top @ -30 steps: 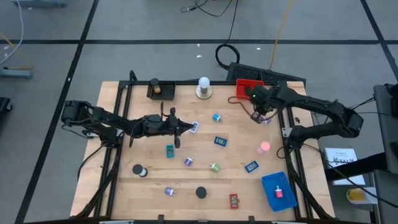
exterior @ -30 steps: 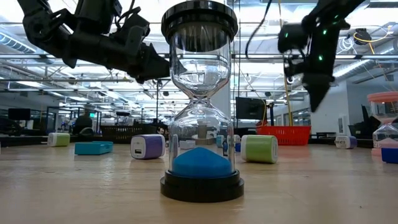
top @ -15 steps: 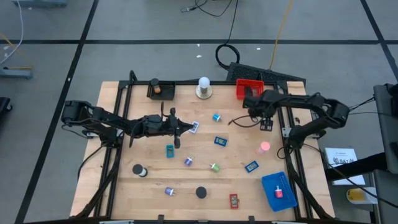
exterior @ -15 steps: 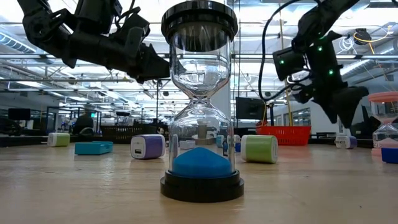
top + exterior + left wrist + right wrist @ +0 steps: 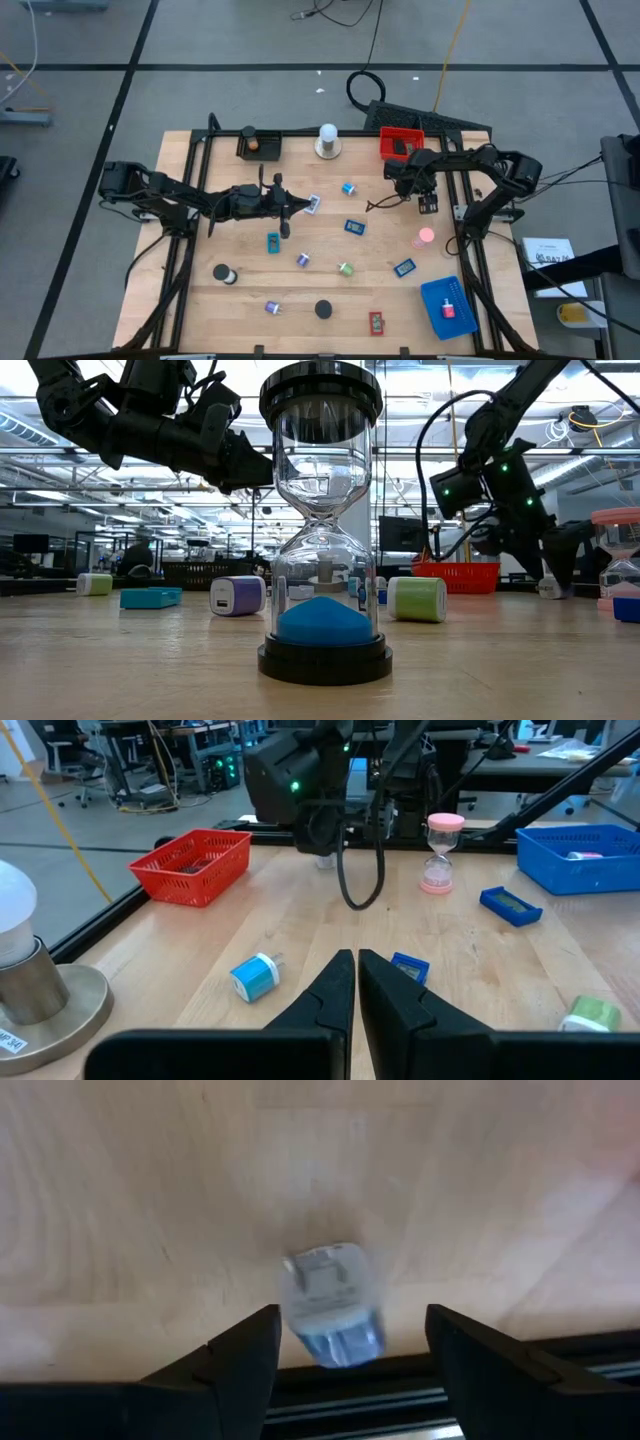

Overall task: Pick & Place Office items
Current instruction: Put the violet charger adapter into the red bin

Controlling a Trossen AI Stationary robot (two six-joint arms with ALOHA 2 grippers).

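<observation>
Two tools: left [image 5: 355, 982] pressed together, right [image 5: 350, 1342] spread above a blue charger [image 5: 328, 1302].

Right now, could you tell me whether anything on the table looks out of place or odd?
One thing: a small blue-and-white charger lies on bare wood right beside the black edge rail, beneath the open right hand, not in a tray. It is unlikely to slip off the edge. Otherwise nothing stands out.
</observation>
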